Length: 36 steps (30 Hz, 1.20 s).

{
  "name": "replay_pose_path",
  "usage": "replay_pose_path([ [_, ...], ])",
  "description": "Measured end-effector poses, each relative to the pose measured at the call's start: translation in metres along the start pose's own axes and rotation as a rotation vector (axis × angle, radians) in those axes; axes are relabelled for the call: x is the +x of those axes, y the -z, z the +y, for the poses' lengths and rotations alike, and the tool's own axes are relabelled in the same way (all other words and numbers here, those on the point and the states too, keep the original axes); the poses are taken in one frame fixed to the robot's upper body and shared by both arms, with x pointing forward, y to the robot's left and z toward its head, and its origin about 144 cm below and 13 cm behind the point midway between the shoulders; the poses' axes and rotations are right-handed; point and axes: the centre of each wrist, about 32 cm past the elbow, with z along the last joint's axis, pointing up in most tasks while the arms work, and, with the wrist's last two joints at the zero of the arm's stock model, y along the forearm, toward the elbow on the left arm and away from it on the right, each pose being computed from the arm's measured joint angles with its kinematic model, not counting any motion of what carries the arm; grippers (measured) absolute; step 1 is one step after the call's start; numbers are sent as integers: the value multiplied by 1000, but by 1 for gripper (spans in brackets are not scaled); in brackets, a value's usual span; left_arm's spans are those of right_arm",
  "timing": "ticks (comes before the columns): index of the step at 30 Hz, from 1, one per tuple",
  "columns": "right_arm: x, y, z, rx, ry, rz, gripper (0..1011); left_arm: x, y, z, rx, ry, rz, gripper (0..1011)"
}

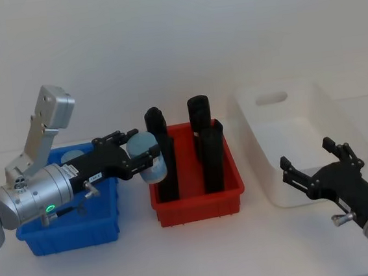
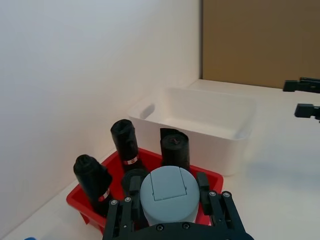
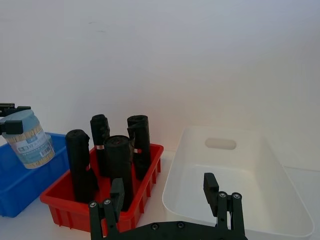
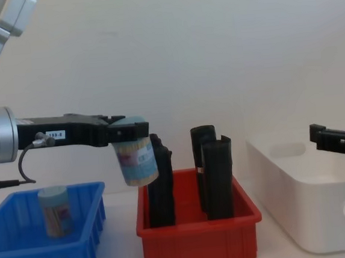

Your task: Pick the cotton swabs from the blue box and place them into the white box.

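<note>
Over red bin point(image 1: 200, 202) rim, left fingers point(image 4: 124, 132) gripping swab tub point(image 4: 136, 159), right fingers point(image 3: 210, 186) wide

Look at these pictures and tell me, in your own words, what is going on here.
The robot is moving tubs of cotton swabs from one box to another. Its left gripper is shut on a cotton swab tub, held in the air between the blue box and the red bin. A second tub stands in the blue box. The white box holds none yet. The right gripper hovers open at the white box's near end.
</note>
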Motion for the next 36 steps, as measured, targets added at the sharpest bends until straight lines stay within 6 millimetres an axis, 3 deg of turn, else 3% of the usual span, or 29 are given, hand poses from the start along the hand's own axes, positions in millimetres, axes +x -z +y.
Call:
replay_pose_path([
  [20, 0, 0, 0, 0, 0, 0, 1002, -11, -6, -13, -33, 187, 3, 670],
  [36, 0, 0, 0, 0, 0, 0, 1002, -16, -7, -18, -42, 239, 4, 670],
])
